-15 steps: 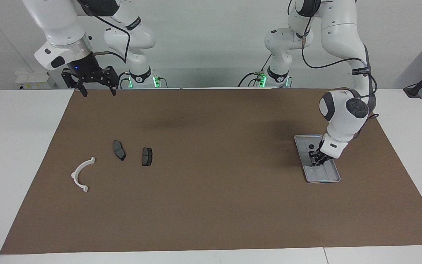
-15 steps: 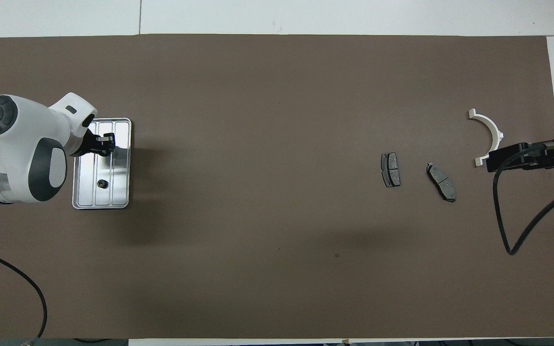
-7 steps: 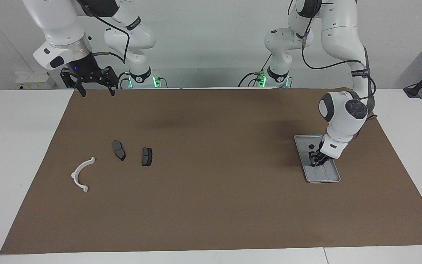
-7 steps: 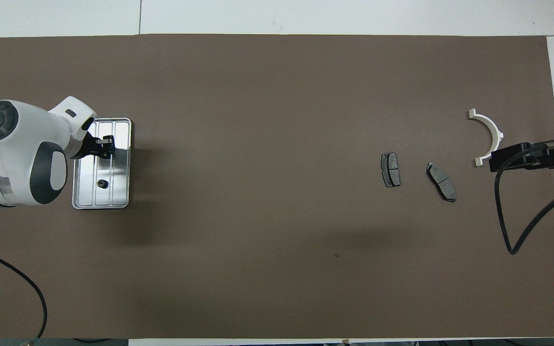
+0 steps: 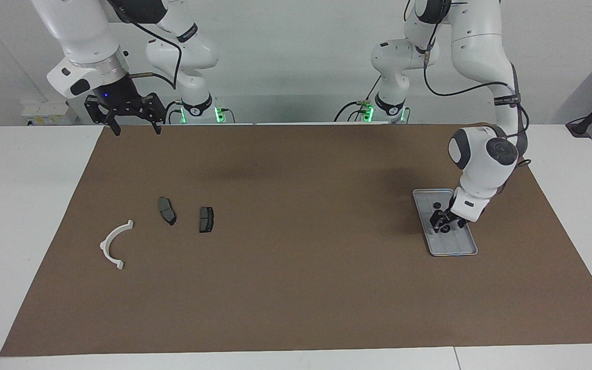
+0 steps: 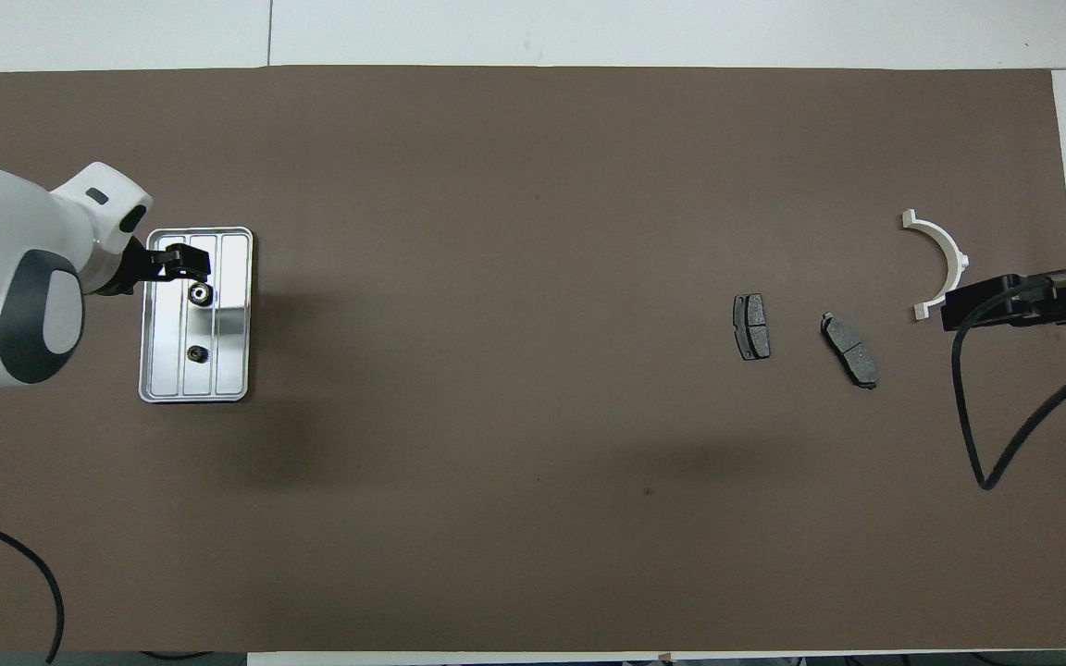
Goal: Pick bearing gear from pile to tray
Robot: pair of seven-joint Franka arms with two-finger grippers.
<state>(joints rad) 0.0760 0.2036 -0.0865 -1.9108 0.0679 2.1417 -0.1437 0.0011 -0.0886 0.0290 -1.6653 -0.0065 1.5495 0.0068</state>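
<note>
We see our left gripper (image 5: 445, 224) open over the shallow silver metal tray (image 6: 235, 319). Two small black round gears (image 6: 200, 294) lie in it. Our right gripper (image 5: 132, 123) waits, open. We can read no writing.

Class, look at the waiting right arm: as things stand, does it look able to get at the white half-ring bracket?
Probably yes. The right gripper hangs open over the mat's edge at its own end, and the white half-ring bracket lies bare on the mat there, apart from the two brake pads, nothing over it.
</note>
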